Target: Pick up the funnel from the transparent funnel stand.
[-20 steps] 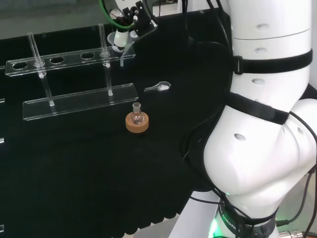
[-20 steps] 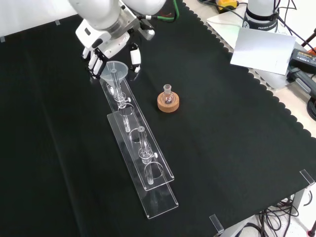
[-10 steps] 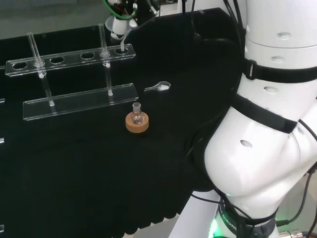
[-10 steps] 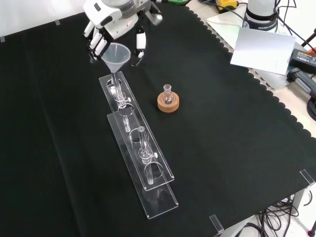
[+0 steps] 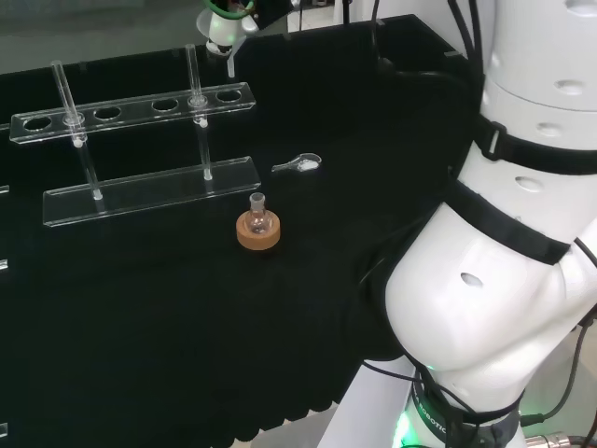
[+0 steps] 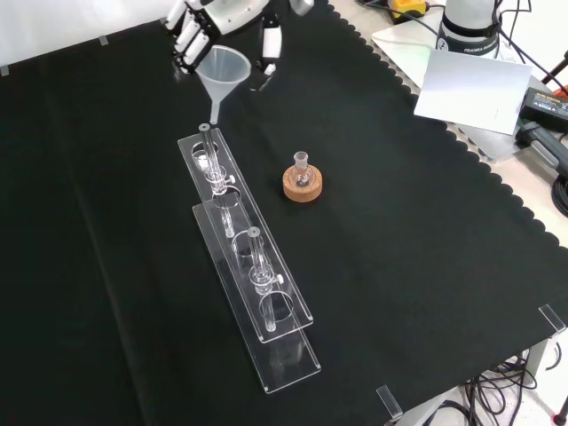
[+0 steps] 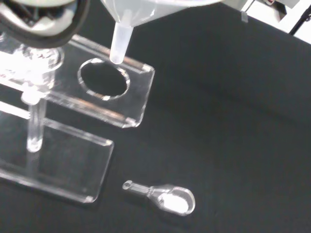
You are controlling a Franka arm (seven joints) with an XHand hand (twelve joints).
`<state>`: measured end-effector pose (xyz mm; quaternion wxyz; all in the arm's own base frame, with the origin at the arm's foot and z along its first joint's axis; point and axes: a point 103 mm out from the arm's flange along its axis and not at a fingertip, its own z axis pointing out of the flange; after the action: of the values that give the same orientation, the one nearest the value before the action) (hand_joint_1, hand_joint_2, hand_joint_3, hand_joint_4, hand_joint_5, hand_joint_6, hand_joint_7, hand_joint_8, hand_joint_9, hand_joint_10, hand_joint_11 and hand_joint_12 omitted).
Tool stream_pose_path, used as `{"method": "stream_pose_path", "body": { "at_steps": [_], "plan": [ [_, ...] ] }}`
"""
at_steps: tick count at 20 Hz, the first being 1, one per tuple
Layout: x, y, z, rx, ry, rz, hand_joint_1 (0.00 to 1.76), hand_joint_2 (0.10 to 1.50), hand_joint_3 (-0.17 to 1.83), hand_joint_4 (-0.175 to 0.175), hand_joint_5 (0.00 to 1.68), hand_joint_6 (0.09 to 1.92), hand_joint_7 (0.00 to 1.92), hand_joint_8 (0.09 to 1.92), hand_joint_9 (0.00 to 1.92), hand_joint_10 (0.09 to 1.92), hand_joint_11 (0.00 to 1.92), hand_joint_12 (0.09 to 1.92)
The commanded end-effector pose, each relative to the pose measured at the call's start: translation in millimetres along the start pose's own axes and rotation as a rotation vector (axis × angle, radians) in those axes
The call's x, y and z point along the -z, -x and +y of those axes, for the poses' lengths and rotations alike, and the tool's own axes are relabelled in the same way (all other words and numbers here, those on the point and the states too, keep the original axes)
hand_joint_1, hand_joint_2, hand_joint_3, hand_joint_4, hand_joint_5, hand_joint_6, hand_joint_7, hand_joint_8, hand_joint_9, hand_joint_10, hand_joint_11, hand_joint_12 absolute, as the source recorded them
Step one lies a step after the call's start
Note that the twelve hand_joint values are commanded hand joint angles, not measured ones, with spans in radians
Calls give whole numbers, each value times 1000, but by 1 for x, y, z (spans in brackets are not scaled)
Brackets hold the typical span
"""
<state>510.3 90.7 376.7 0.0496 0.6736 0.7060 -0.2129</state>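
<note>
Nearby, a flask (image 6: 302, 174) on cork stands beside the funnel stand (image 6: 251, 275).

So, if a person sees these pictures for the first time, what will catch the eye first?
Probably the hand at the top of the front view, holding the clear funnel lifted above the end of the transparent funnel stand. Next, the small flask on its cork ring, standing alone on the black cloth to the right of the stand.

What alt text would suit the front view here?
The hand holds a clear funnel above the end of the transparent funnel stand. To the stand's right, a small flask sits on a cork ring on the black cloth.
</note>
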Motion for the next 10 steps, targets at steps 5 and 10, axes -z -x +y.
{"method": "stream_pose_path", "body": {
  "at_steps": [5,10],
  "plan": [
    [-16,-22,-70,-48,-46,-15,920,665,608,5,656,392,740,674,1103,422,623,1280],
    [-24,-28,-89,-56,-61,-13,922,666,610,7,651,419,737,674,1103,422,624,1281]
  ]
}}
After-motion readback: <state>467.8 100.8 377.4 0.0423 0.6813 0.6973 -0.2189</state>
